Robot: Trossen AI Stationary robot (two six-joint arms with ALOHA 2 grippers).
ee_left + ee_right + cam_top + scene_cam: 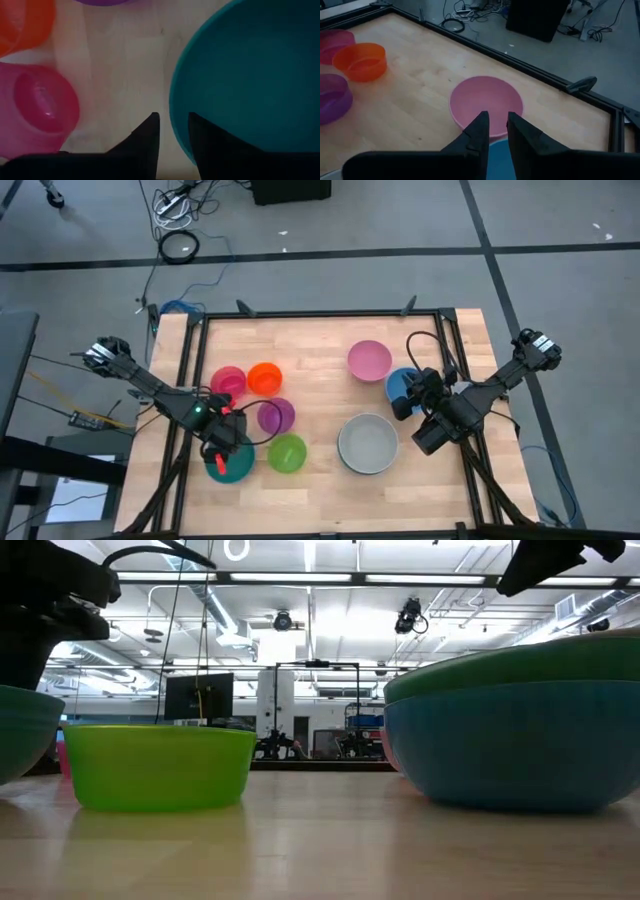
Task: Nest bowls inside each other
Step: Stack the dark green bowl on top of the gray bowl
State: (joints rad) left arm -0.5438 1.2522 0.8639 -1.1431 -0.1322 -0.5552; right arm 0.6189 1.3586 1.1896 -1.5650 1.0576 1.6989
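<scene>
Astride the left gripper's (172, 131) narrowly parted fingers sits the teal bowl's (250, 75) smooth rim; right gripper (496, 131), narrowly parted, hovers above the blue bowl (400, 383).

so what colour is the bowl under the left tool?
Teal; the left wrist view shows it best, with the left tool at its rim.

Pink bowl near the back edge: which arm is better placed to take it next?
Right. The right gripper hangs just before the pink bowl, while the left gripper is at the teal bowl, far across.
</scene>
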